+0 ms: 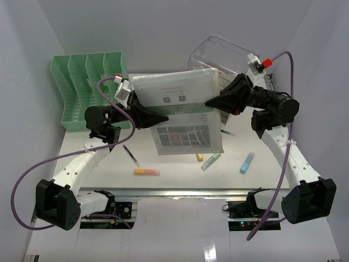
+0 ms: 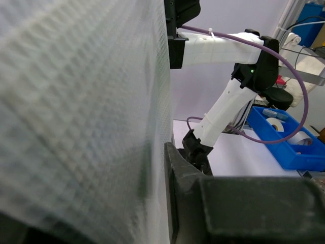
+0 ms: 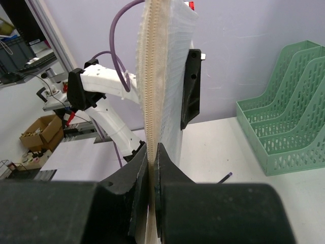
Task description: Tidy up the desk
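Note:
A white mesh zipper pouch (image 1: 177,103) with printed sheets inside hangs upright above the white desk (image 1: 180,172). My left gripper (image 1: 163,117) is closing on its left side. In the left wrist view the pouch (image 2: 81,112) fills the left half, one dark finger (image 2: 177,188) presses against it, and the other finger is hidden behind it. My right gripper (image 1: 210,102) is shut on the pouch's zipper edge (image 3: 152,91), with both fingers pinching it in the right wrist view (image 3: 152,157).
A green slotted file rack (image 1: 90,90) stands at the back left and a clear plastic box (image 1: 223,54) at the back right. On the desk lie a purple pen (image 1: 131,155), an orange marker (image 1: 147,172), a green marker (image 1: 210,161) and a blue marker (image 1: 247,162).

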Robot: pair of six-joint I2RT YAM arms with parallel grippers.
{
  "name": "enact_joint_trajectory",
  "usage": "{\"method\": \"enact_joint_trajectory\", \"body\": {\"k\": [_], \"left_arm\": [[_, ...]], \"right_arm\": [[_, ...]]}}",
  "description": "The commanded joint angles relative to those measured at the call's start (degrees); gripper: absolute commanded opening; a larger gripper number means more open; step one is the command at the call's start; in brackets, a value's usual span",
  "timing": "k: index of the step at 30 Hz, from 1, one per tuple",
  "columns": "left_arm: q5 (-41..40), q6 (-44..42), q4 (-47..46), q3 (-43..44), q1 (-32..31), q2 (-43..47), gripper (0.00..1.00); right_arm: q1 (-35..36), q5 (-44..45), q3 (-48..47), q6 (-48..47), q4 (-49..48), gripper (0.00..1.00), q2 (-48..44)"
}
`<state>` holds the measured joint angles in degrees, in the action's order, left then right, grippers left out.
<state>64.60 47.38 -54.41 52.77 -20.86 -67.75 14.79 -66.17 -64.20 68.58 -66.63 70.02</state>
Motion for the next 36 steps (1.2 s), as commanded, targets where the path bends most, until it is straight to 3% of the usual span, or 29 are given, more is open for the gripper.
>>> {"method": "enact_joint_trajectory", "body": {"k": [1,5,8,10,14,18,22,28,36], "left_arm": [[-0.8,-0.4,1.4,2.1,-0.4,0.9,0.26],[-0.9,-3.0,6.3,2.4,-0.4,2.1,0.02],[-0.9,-6.7,13.7,3.5,-0.4,2.9,0.0],[-1.0,-9.6,17.2,3.7,-0.4,3.6,0.0],[-5.7,-17.2,29.4,4.6,0.4,6.1,0.0],[-13.7,-24.6,39.3,5.9,3.4,9.6,0.0],[-32.2,-33.1,54.1,9.4,4.4,12.3,0.0],[-58.3,-37.3,60.0,14.0,5.0,14.2,0.0],[-80.2,-47.7,59.7,20.0,5.0,12.3,0.0]], "right_arm": [[0.3,3.1,0.2,-2.5,0.1,0.08,-1.1],[0.2,2.3,0.9,-6.4,3.7,0.14,-2.0],[0.2,1.6,1.5,-9.4,5.7,0.29,-2.7],[0.2,1.2,1.8,-12.8,8.7,0.55,-3.4],[-0.6,0.8,0.7,-23.7,19.4,0.96,-5.4],[-4.0,3.1,-0.6,-36.2,36.4,0.92,-8.4],[-6.8,7.2,0.3,-51.2,48.2,0.9,-12.3],[-8.0,8.2,9.8,-56.9,48.9,0.9,-18.2],[-10.5,5.8,20.8,-58.8,45.7,0.9,-21.7]]}}
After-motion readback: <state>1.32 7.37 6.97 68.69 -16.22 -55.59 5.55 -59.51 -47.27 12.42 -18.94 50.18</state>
